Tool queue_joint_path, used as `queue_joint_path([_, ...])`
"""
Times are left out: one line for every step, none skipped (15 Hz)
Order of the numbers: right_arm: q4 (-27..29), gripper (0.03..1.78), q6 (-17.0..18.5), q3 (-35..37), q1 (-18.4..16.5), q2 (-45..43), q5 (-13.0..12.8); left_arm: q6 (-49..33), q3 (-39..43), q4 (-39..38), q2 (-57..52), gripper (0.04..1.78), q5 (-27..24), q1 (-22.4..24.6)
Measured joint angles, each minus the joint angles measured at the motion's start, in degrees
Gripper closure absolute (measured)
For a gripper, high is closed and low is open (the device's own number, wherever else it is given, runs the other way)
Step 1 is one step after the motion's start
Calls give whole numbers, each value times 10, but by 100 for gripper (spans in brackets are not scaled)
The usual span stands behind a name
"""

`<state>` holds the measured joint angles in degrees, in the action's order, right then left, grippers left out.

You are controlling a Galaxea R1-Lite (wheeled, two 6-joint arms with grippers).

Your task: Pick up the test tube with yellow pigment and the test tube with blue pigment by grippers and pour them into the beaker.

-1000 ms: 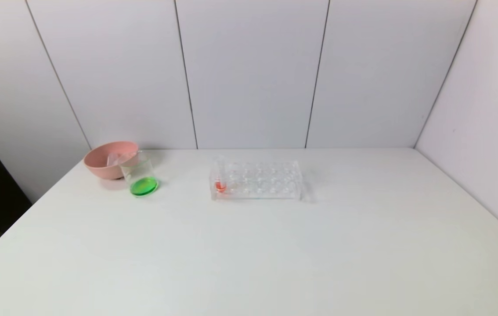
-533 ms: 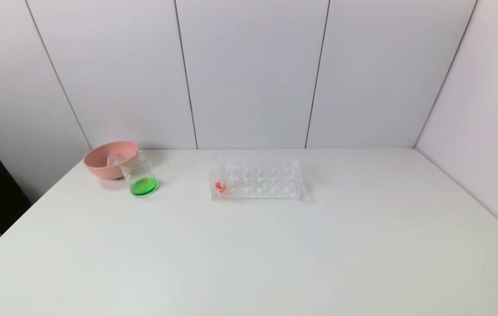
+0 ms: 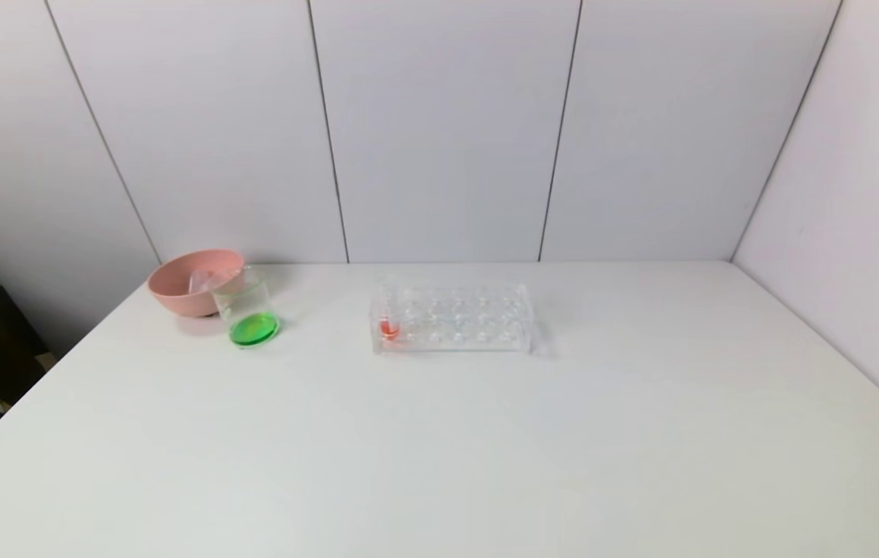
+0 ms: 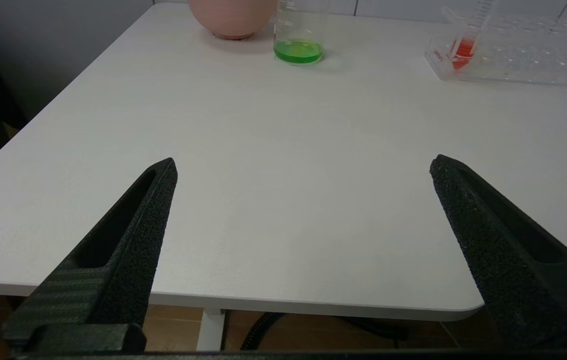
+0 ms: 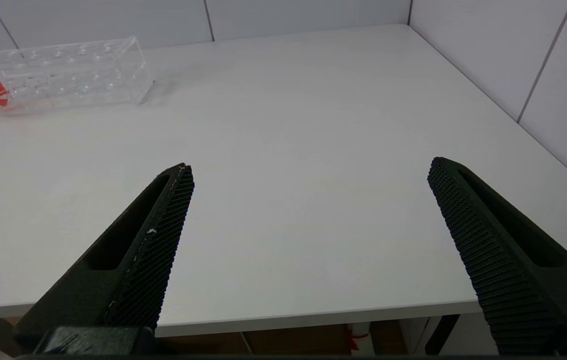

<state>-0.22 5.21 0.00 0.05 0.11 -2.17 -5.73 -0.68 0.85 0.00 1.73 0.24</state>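
Green liquid fills the bottom of the beaker [image 3: 246, 314], which stands touching the pink bowl [image 3: 193, 280] far ahead of the left pincer [image 4: 303, 165] and a little to its left side; that colour suggests the yellow and blue pigments are already poured and mixed. Neither the test tube with yellow pigment nor the test tube with blue pigment shows in any view; pale clear shapes lie in the bowl, but whether they are the emptied tubes cannot be told. Further right, the clear tube rack [image 3: 451, 318] holds only the red-liquid tube [image 3: 388, 325] at its left end, well ahead of the right pincer [image 5: 308, 167]. Both pincers hang wide and empty at the near edge of the counter [image 3: 486, 449], out of the head view. Against the pictures from a second ago nothing on the counter has moved, so the task reads as finished.
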Motion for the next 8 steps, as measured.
queue_joint_path([0,10,-1,0,0,0,0,0,0,0,0,6,0,0])
queue_joint_path([0,10,-3,0,0,0,0,0,0,0,0,6,0,0])
queue_joint_path([-1,10,-2,0,0,0,0,0,0,0,0,6,0,0])
queue_joint_path([-1,10,-1,0,0,0,0,0,0,0,0,6,0,0])
queue_joint_path([0,10,2,0,0,0,0,0,0,0,0,6,0,0])
queue_joint_path([0,10,3,0,0,0,0,0,0,0,0,6,0,0])
queue_joint_path([0,10,3,0,0,0,0,0,0,0,0,6,0,0])
queue_joint_path([0,10,3,0,0,0,0,0,0,0,0,6,0,0])
